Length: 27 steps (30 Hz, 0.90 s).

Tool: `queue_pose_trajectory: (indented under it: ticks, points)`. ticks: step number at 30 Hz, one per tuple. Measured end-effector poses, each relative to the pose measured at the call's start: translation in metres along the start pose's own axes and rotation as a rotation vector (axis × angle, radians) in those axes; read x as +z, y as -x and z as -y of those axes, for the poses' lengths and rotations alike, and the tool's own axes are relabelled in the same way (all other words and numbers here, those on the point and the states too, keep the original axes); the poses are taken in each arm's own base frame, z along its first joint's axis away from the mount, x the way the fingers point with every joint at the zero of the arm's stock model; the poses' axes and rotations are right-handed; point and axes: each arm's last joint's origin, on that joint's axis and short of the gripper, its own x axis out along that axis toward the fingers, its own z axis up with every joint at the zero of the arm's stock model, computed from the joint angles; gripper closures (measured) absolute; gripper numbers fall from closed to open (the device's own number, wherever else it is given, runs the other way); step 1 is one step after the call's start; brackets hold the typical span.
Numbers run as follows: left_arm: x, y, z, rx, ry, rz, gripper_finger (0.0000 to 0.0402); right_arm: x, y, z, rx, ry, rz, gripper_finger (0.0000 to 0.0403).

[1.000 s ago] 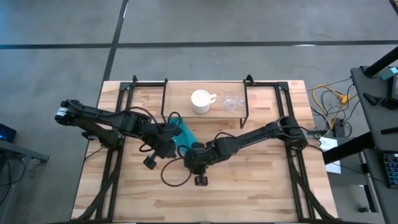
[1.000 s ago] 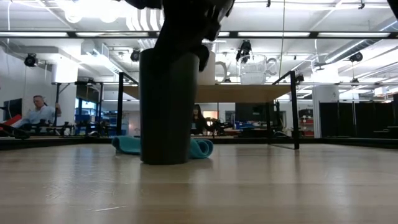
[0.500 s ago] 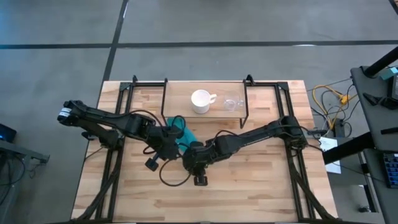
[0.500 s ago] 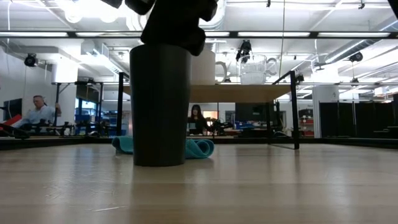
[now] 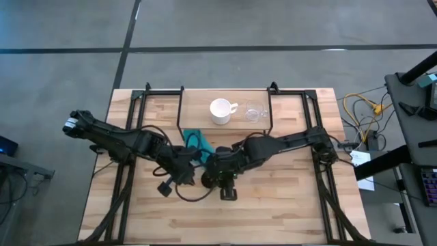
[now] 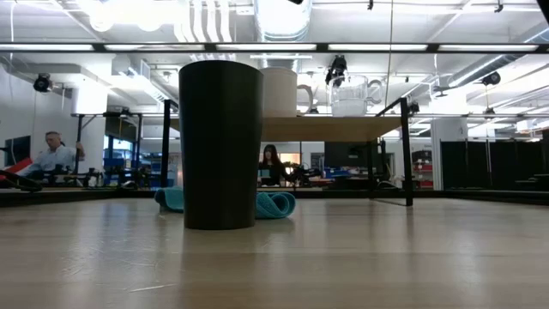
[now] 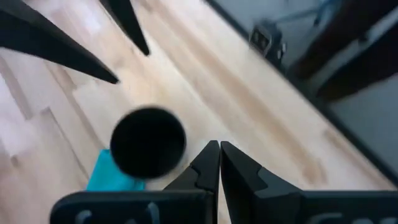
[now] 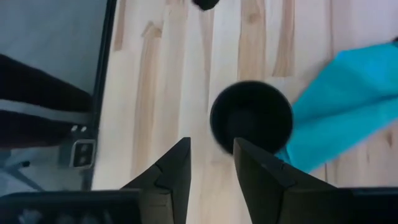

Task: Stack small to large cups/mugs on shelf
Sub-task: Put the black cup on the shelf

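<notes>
The right arm has lifted clear of the black cup (image 6: pixel 220 143): half a second ago a dark hand sat on its rim in the low view, and now the rim stands bare with nothing touching it. The right hand (image 8: pixel 211 163) hovers above the cup, empty, its fingers a little apart; its wrist view looks straight down into the cup's dark mouth. The left hand (image 7: pixel 219 163) hangs close beside it, fingers pressed together and holding nothing, with the same cup below it.

The black cup stands upright on the tabletop (image 5: pixel 287 198) near its middle, toward the front edge, just beside the teal cloth (image 6: pixel 276 204), which lies on the side toward the shelf. On the shelf (image 6: pixel 343 128), along the tabletop's far edge, the white mug (image 5: pixel 220 111) and the small clear glass cup (image 5: pixel 255 113) stand side by side, apart from each other and not yet nested.

The release seems to leave the black cup set down short of the shelf, so the stacking is barely begun. All three vessels still have to be brought together, and the largest one has yet to reach the shelf.
</notes>
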Motion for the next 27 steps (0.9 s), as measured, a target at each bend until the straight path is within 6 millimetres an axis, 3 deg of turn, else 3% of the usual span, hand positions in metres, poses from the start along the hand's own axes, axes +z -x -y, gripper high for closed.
queue_pose_trajectory:
  ticks: [6, 16, 21, 27]
  points:
    - [0.008, -0.007, -0.003, 0.019, 0.045, 0.074, 0.0402, 0.005, 0.041, -0.003, -0.030, -0.059, 0.028, 0.0292]
    - [0.007, -0.056, -0.012, 0.002, 0.131, -0.009, 0.0402, -0.004, 0.083, -0.015, -0.019, -0.072, 0.112, 0.0305]
    - [0.007, -0.069, -0.015, 0.019, 0.162, -0.020, 0.0402, -0.012, 0.096, -0.024, -0.074, -0.049, 0.122, 0.0311]
    - [0.006, -0.078, -0.018, 0.050, 0.260, -0.039, 0.0402, -0.023, 0.096, -0.031, -0.159, -0.026, 0.065, 0.0314]
